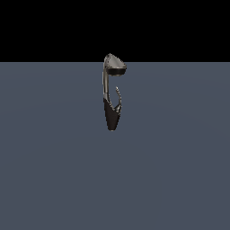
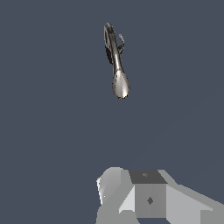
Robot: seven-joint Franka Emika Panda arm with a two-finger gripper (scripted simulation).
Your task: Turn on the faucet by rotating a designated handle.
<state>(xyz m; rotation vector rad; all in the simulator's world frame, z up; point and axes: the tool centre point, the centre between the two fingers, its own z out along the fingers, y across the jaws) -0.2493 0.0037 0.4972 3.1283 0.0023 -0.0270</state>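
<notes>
The faucet (image 1: pixel 107 87) stands upright on the grey floor in the middle of the exterior view, with a tapered black base (image 1: pixel 111 117), a slim neck and a broad hooded head (image 1: pixel 115 64). The handle (image 1: pixel 118 96) is a thin curved silver prong rising from the base on the exterior view's right of the neck. In the wrist view the faucet (image 2: pixel 117 61) shows from above, with the handle (image 2: pixel 120 43) beside the neck. My gripper (image 2: pixel 144 188) shows only as grey blocks at the frame's edge, well apart from the faucet. It touches nothing. It is out of the exterior view.
A flat grey-blue floor (image 1: pixel 54 157) spreads all around the faucet. Black background lies behind it. No other object shows.
</notes>
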